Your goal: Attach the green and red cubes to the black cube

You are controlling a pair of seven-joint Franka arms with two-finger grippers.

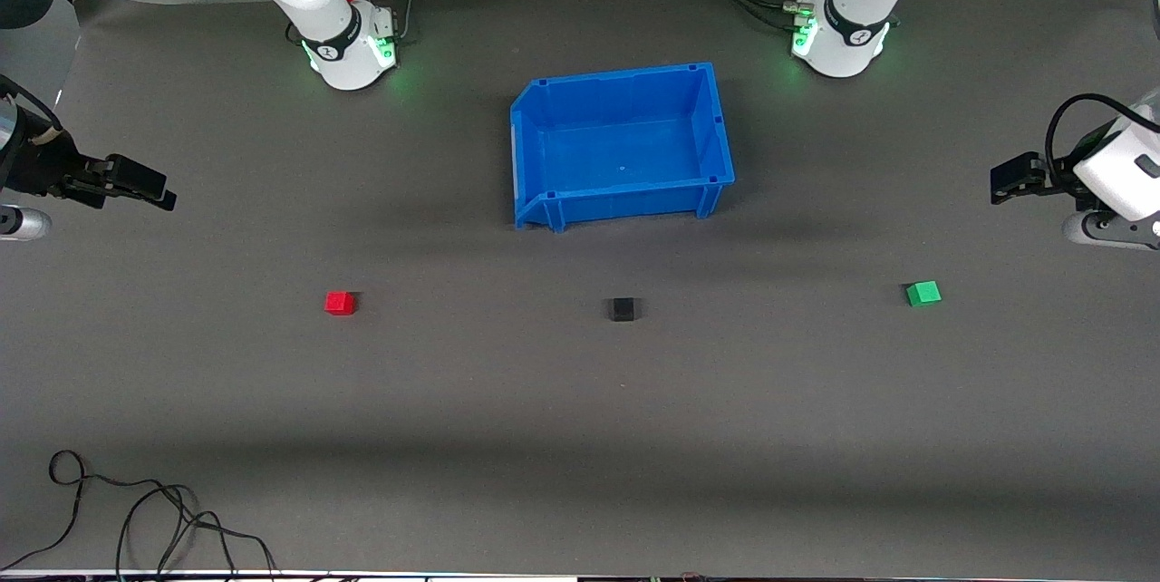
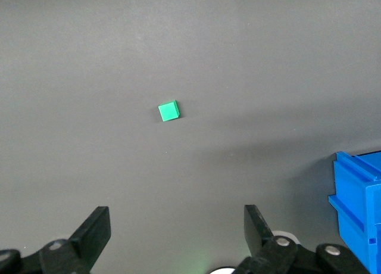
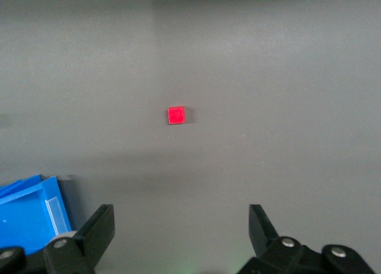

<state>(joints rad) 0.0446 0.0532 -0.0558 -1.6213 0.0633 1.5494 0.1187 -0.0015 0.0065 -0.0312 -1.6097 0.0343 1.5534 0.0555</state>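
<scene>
The left gripper (image 2: 175, 238) hangs high over the left arm's end of the table, fingers wide apart, holding nothing. The green cube (image 1: 923, 293) sits on the table below it. The right gripper (image 3: 181, 238) is spread open too, up above the red cube (image 1: 340, 302). The black cube (image 1: 623, 308) lies between both cubes, well apart from each.

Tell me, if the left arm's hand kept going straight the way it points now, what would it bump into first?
Probably just the bare table. The left hand, open, aims down at the mat with the green cube ahead, though depth is unclear.
</scene>
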